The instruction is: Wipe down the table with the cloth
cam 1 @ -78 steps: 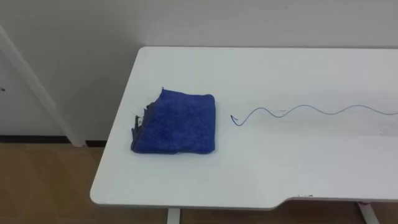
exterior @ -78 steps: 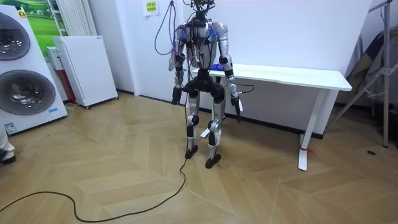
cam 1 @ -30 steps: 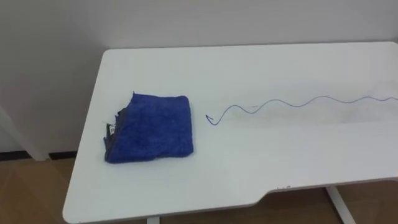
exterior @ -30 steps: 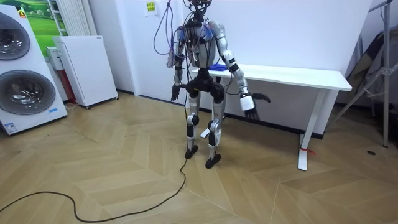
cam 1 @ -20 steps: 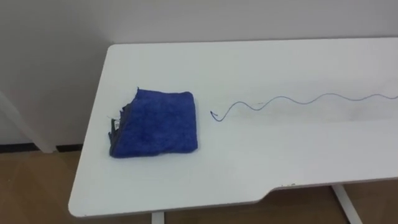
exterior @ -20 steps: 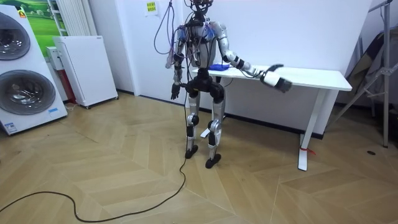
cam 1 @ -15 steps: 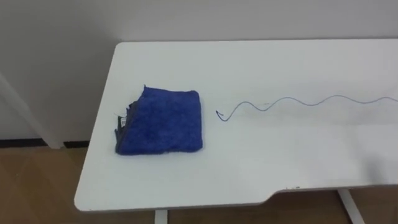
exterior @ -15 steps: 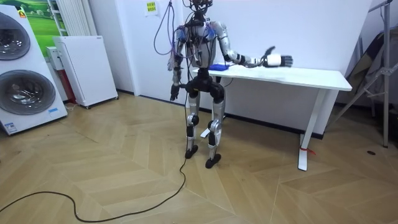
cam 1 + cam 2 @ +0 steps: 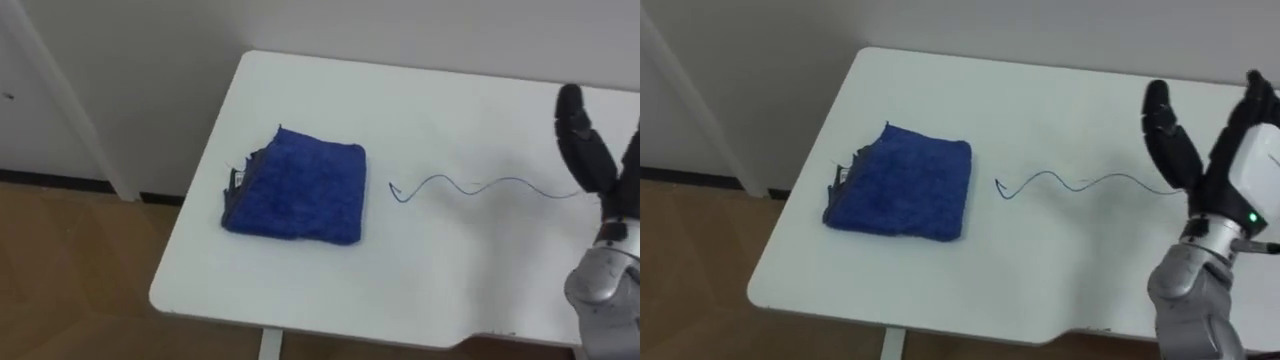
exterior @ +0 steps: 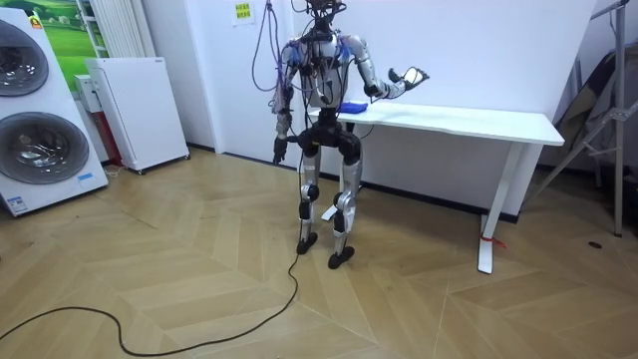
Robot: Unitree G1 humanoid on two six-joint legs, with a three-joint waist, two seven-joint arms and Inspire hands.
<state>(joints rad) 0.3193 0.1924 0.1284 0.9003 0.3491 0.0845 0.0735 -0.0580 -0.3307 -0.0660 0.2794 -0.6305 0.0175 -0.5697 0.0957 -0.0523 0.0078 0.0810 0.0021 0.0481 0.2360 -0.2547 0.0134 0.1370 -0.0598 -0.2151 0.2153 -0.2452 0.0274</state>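
Right hand (image 9: 1245,170) with black fingers, white back, green light; silver forearm

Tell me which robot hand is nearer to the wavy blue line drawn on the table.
Right. The right robot hand hovers open above the right part of the wavy blue line. The left robot hand hangs by the robot's hip, lower than the table top.

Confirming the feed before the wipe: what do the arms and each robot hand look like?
The right robot hand has black fingers, a white back plate with a small green light, and a rounded silver-grey wrist. In the room view the arms are silver, and the left robot hand looks dark.
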